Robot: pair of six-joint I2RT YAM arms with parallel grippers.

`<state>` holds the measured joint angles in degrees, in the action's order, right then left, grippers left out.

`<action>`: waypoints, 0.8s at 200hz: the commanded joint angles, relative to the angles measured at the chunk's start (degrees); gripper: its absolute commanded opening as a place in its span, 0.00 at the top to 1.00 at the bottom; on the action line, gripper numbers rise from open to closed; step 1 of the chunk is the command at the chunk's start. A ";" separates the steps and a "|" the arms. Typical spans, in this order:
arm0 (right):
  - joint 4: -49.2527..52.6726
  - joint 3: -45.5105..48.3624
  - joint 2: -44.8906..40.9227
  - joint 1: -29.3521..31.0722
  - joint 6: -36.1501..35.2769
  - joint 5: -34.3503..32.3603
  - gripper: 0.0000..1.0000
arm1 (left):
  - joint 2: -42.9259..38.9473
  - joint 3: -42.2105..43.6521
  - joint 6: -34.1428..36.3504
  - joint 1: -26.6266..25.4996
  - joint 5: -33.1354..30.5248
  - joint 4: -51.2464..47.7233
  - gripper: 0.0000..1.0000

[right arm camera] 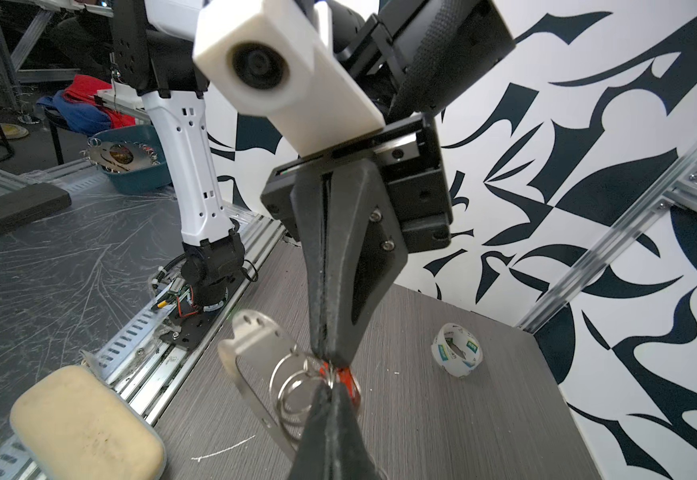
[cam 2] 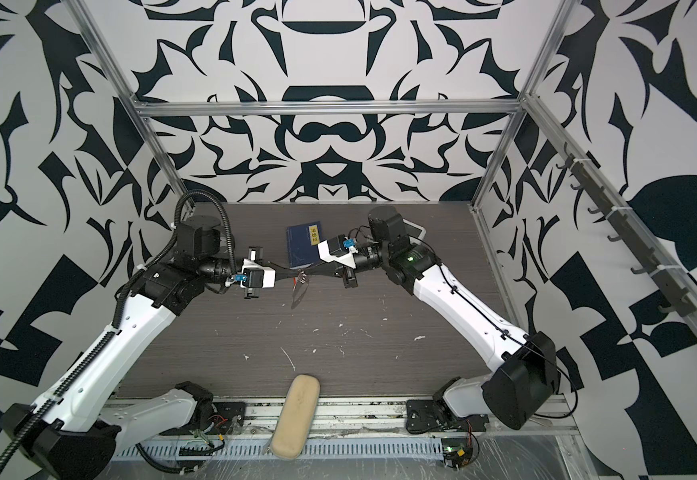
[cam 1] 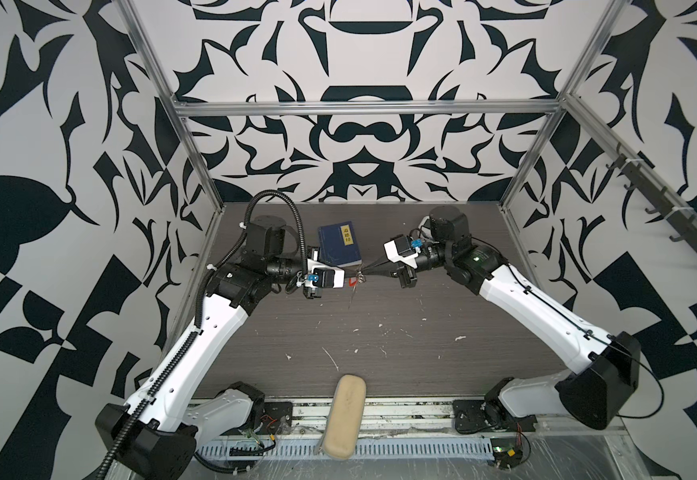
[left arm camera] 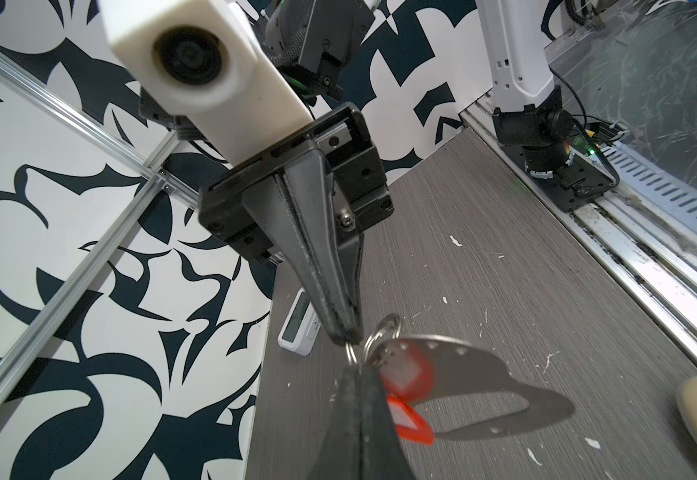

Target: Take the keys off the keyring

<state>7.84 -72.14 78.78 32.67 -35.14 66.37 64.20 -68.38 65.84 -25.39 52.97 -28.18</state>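
Left claw [left arm camera: 354, 374] and right claw [left arm camera: 344, 332] both clamped tip-to-tip on the keys [left arm camera: 402, 368], keyring [left arm camera: 475, 361] dangling above the tabletop [left arm camera: 483, 270].

Bright, even, diffuse light keeps shadows soft on the tabletop [cam 1: 380, 332]. In both top views the frame rails [cam 1: 363, 109] bow toward the edges, and the clear sheet [cam 1: 567, 461] at 6 o'clock glints. In the wrist views the near camera housing [left arm camera: 197, 70] and keys [left arm camera: 402, 370] blur.

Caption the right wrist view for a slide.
Left end effector and right end effector pinch the keys; keyring hangs alongside.
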 commanded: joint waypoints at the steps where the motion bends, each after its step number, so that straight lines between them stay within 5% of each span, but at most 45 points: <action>1: 1.60 -1.64 -2.02 -0.15 -2.65 -0.06 1.00 | -0.50 0.56 -0.80 0.69 0.46 -0.17 1.00; 58: 10.96 -3.24 -0.58 0.06 -8.72 -4.14 1.00 | 0.67 -1.27 -0.81 0.70 2.04 -0.73 1.00; 102: 11.93 -6.61 0.13 0.04 -8.81 -4.57 0.80 | -0.33 -0.01 -0.36 0.70 1.04 -1.18 1.00; 160: 16.43 -11.69 2.06 -0.02 -10.80 -4.61 0.79 | -0.22 0.35 0.88 0.70 0.72 -2.63 1.00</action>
<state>21.67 -80.49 80.05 32.80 -44.62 61.36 64.88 -68.27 65.69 -24.97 52.86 -29.02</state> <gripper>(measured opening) 0.210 0.039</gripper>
